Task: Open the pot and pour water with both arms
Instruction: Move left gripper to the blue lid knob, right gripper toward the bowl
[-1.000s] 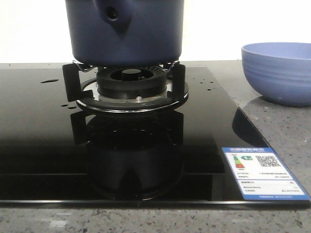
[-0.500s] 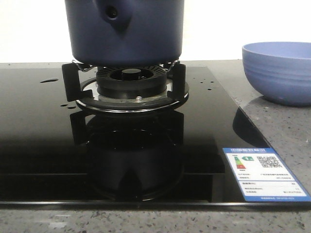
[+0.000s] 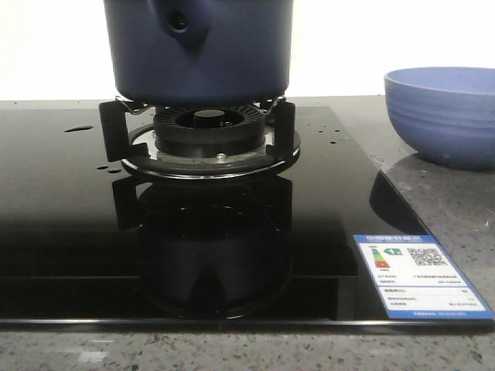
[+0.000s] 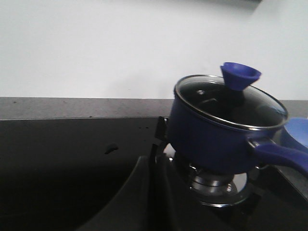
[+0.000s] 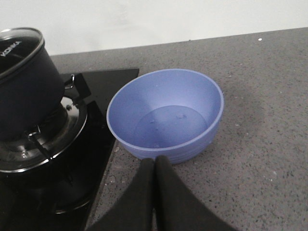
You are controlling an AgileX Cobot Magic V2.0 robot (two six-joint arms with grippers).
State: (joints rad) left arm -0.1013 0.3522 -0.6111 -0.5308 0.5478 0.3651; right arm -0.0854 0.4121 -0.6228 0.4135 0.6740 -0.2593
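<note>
The dark navy pot stands on the gas burner, its stub with a round hole facing me. In the left wrist view the pot wears a glass lid with a blue knob; its handle points to the near right. It also shows in the right wrist view. Small water droplets lie on the black glass. My left gripper is shut and empty, short of the pot. My right gripper is shut and empty, just in front of the bowl.
A lighter blue ribbed bowl stands on the grey counter right of the stove; it shows empty in the right wrist view. The burner ring and black pot supports sit under the pot. A label is on the stove's front right corner.
</note>
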